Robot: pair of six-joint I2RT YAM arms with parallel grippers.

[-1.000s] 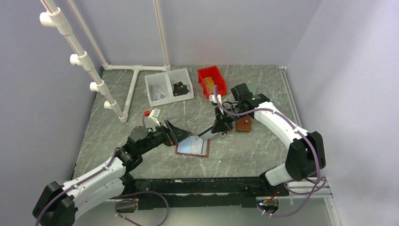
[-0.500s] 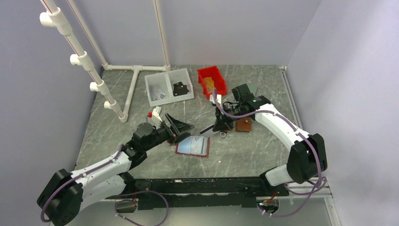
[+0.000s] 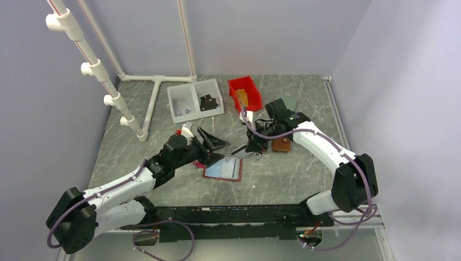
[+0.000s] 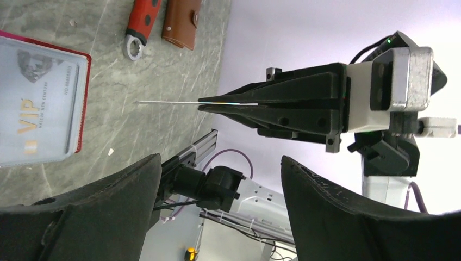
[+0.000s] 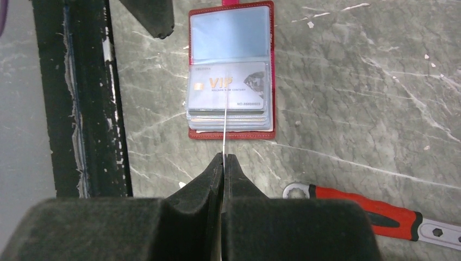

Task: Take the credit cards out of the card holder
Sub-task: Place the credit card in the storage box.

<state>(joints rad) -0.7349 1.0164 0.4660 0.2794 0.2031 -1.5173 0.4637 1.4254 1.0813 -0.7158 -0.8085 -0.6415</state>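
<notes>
A: R arm?
B: Right gripper (image 5: 223, 157) reaches low over grey marbled table (image 3: 293, 179), clamped on thin plastic credit card (image 5: 224, 130), edge-on, pointing at red bi-fold card holder (image 3: 224, 169).
A: L?
B: Left gripper (image 3: 213, 142) hovers by holder's strap end, jaws apart, empty.
A: Holder?
B: Open flat, centre, long axis L-R; blue-grey VIP card (image 5: 228, 87) pocketed.

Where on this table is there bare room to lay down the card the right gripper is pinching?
Bare marble lies right of the card holder, on the near side of the brown wallet and wrench. Another patch sits between the PVC frame and the left arm. Crowded at the back of the table, around the red bin and clear tray.
</notes>
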